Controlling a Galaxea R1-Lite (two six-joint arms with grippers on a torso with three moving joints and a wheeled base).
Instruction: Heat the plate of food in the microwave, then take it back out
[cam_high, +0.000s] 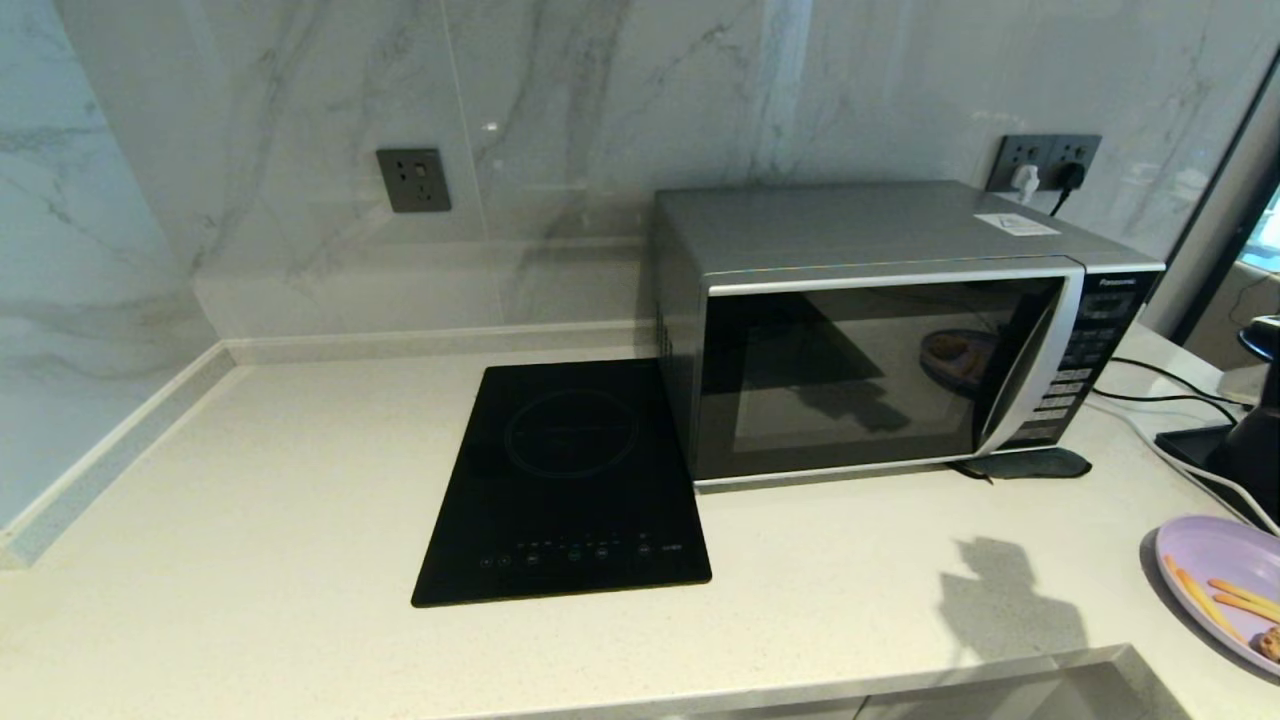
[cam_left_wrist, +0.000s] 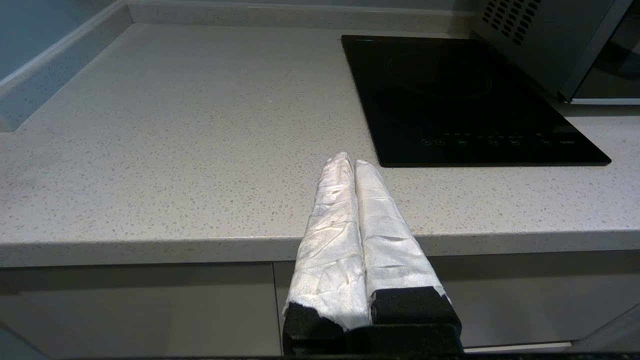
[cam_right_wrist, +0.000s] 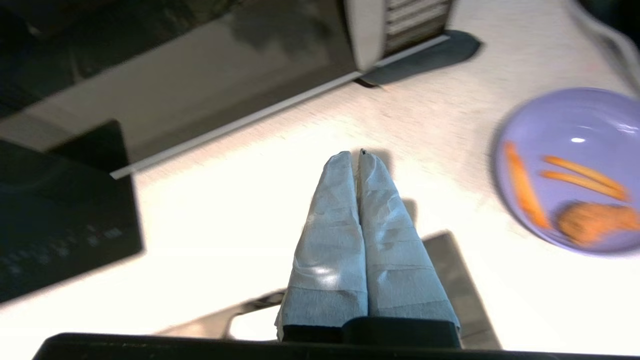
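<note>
Microwave: the silver microwave (cam_high: 880, 330) sits on the counter (cam_high: 250, 520) against the marble wall, door closed, its curved handle (cam_high: 1030, 350) running down the right side of the dark glass, button panel (cam_high: 1085, 360) just beyond it.

Plate of food: the lilac plate (cam_high: 1215, 560) rests on the counter at the far right, near the front edge, well apart from the microwave. In the right wrist view the plate (cam_right_wrist: 570, 165) carries a few golden fries (cam_right_wrist: 520, 185) and a brown chicken piece (cam_right_wrist: 590, 222).

Hob: a flat black hob (cam_high: 565, 485) lies on the counter just left of the microwave, touching or almost touching its left side.

Right gripper: here it is, the right gripper (cam_right_wrist: 356, 155) hanging above bare counter in front of the microwave's lower right corner, between the hob and the plate. Its two blue-wrapped fingers (cam_right_wrist: 330, 240) are pressed together, clenched on nothing. It casts a shadow on the counter.

Left gripper: the left gripper (cam_left_wrist: 350, 160) is parked low at the counter's front edge, to the left of the hob, wrapped fingers (cam_left_wrist: 332, 225) closed against each other with nothing between them.

Wall: one grey socket (cam_high: 413, 180) left of the microwave, a double socket (cam_high: 1045, 165) behind it with plugs in.

Cables: black and white cables (cam_high: 1170, 400) trail across the counter right of the microwave.
</note>
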